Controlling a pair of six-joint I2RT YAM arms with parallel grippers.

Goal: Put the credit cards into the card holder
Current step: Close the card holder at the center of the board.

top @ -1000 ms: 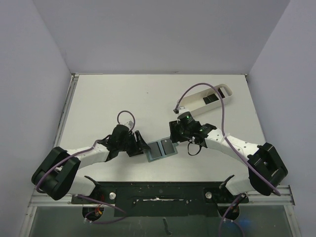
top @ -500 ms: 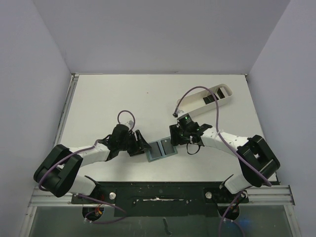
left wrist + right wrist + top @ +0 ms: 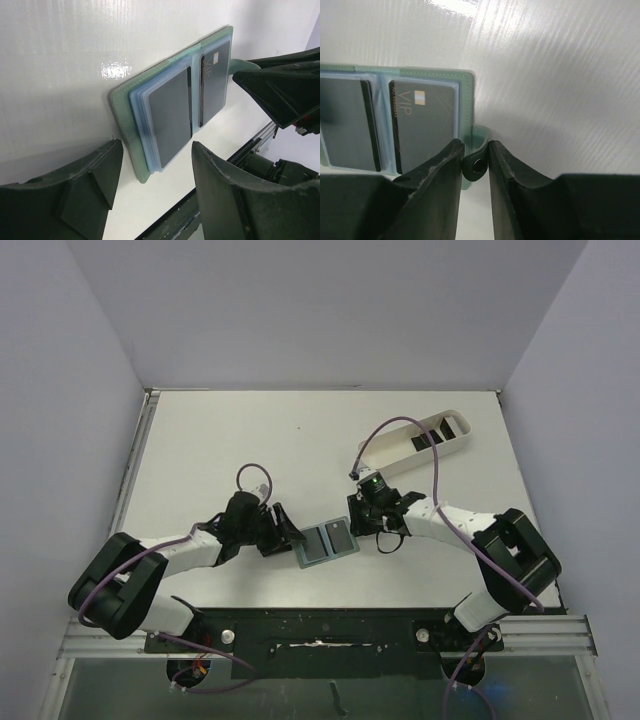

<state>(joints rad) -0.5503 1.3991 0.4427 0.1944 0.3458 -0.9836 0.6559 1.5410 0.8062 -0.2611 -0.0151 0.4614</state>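
While the left gripper [image 3: 288, 530] stands spread just beside its left edge, the holder [image 3: 327, 540] lies open on the surface [image 3: 220, 440] between the arms, with black cards [image 3: 170, 117] in its bluish pockets. The right gripper [image 3: 476, 147] pinches the tab [image 3: 476, 167] at its right edge. Another card lies in the tray [image 3: 455, 435] at far right.

Only legible text is "VIP", pale letters on the black card [image 3: 422, 131] in a pocket of the open card holder [image 3: 466, 102], beside a small gold chip mark; fine print along the card's edge is too small to read.
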